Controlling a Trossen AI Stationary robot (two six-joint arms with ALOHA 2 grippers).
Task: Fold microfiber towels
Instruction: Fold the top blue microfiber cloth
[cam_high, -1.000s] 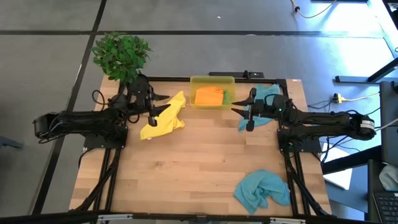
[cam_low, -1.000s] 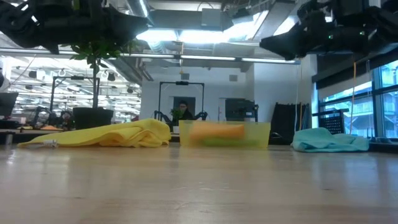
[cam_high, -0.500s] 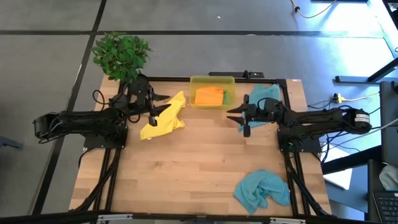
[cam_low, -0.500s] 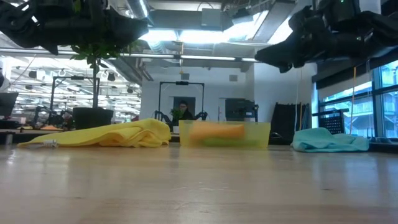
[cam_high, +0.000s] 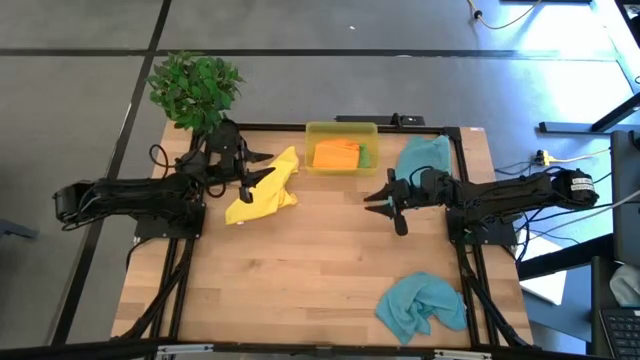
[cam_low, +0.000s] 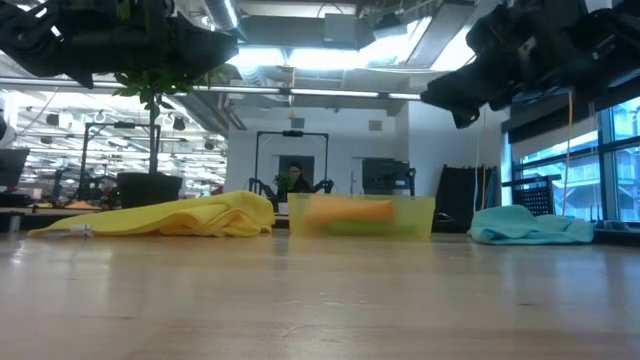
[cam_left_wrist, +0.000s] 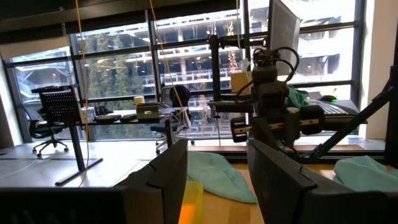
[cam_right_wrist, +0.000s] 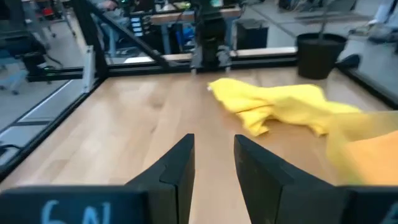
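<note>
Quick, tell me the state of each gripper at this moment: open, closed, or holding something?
Left gripper: open, holding nothing, above the yellow towel.
Right gripper: open, holding nothing, over bare table.

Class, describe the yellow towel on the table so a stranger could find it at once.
Start at the potted plant at the table's far left corner. Just in front of it, beside the left gripper, lies the yellow towel, crumpled on the bare wood. It is the only yellow cloth; the orange towel sits inside the plastic bin, and the others are teal or green.
</note>
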